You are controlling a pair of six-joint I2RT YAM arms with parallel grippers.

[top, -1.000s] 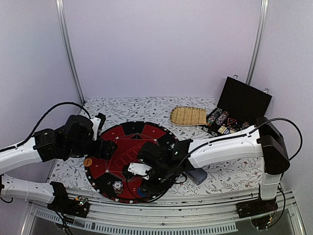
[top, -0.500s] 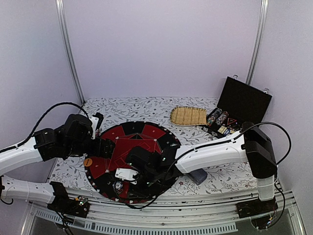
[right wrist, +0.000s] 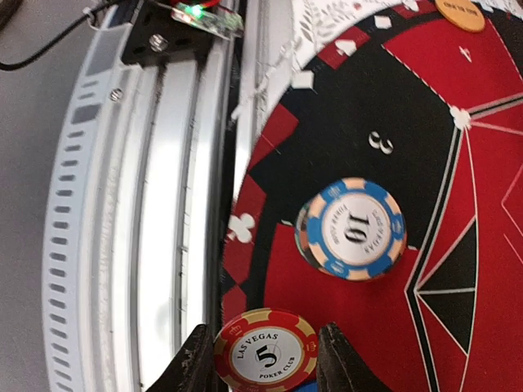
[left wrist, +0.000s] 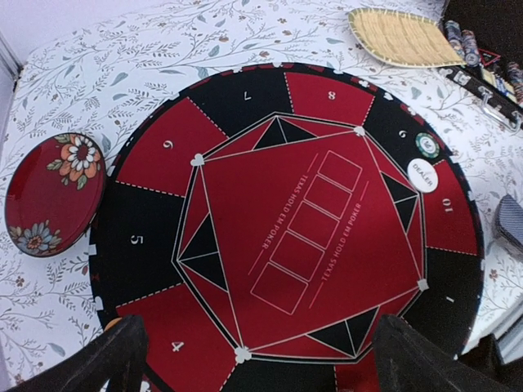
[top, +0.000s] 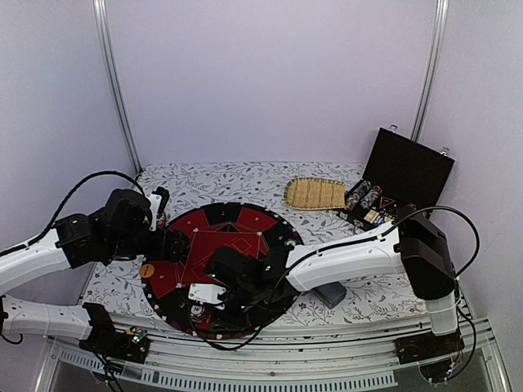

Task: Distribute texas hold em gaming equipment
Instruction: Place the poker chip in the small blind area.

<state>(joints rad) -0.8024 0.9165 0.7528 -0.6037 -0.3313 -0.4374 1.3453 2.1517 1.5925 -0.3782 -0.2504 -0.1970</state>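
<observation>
"Which hand had the chip?"

"The right gripper (right wrist: 265,331). It was low over the near rim of the round poker mat (left wrist: 310,220), its fingers pinching a red chip (right wrist: 265,358) marked 5 by the edges. A blue chip (right wrist: 351,229) marked 10 lay flat on the mat just beyond, by seat number 3, apart from the red one."

"And the other arm?"

"The left gripper (left wrist: 260,327) hung above the mat's left side, jaws spread wide over the felt."

"Anything else dealt out?"

"A white dealer button (left wrist: 422,174) and a green chip (left wrist: 426,144) lay just beside each other at the rim between seats 9 and 10. An orange button (top: 147,269) lay at the left rim. The spare chips (top: 364,196) stood in the open black case (top: 413,167) far right, near the straw tray (left wrist: 404,37). The red dish (left wrist: 53,196) sat right at the mat's left edge."
</observation>
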